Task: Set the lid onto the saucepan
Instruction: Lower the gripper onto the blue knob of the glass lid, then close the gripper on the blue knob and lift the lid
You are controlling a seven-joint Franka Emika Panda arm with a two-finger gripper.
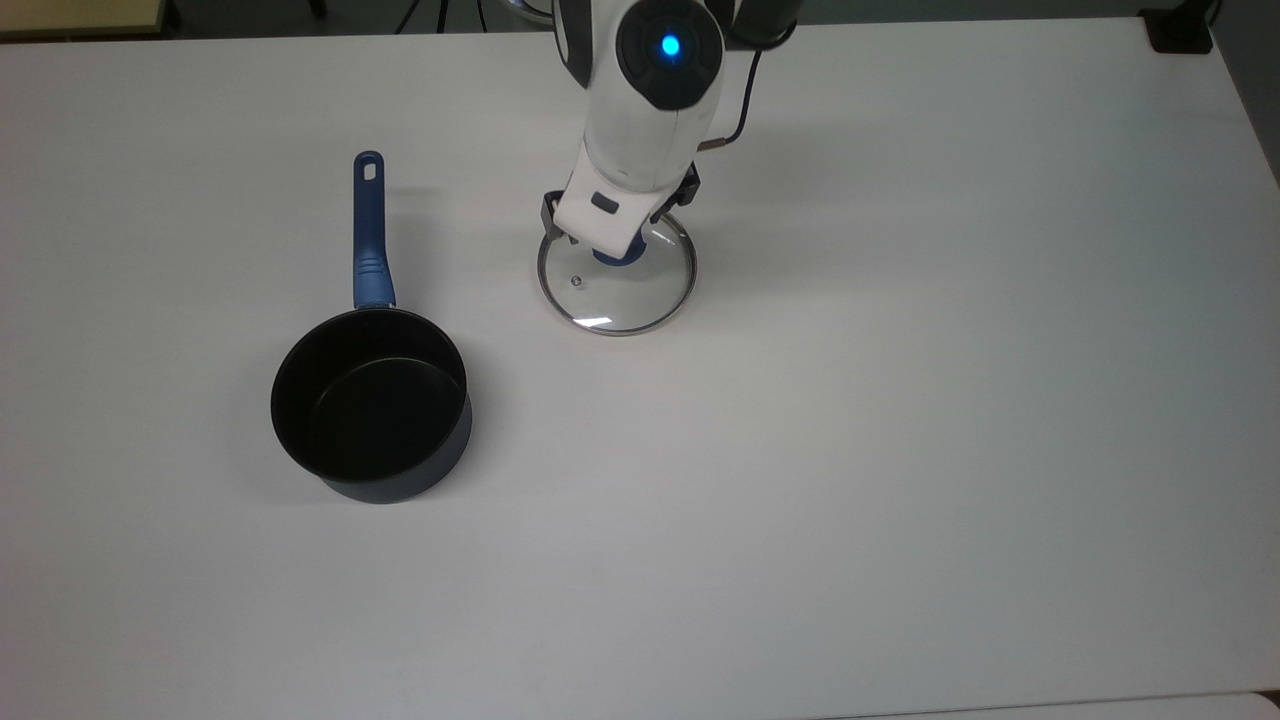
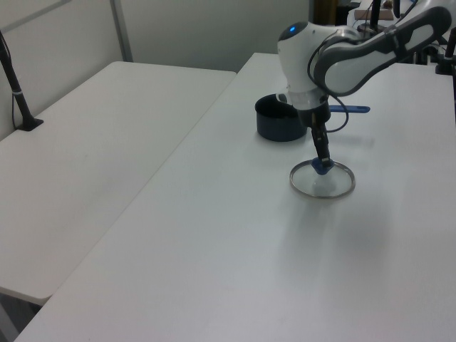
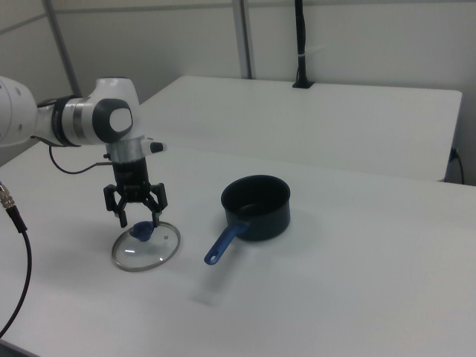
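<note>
On a white table [image 1: 900,450], in a plain room with a second table beside it. Glass lid [image 1: 617,295] flat on the surface, upper centre of the top view, blue knob [image 3: 141,233] up. Directly over the knob, gripper [image 3: 139,219], fingers [image 3: 123,219] spread apart on either side of it, not closed. Further off, lower left of the top view, open saucepan [image 1: 372,405], well apart from the lid, blue handle [image 1: 370,230] pointed toward the frame's top.

bare table [image 1: 900,450] between lid [image 1: 617,300] and saucepan [image 1: 370,405]
</note>
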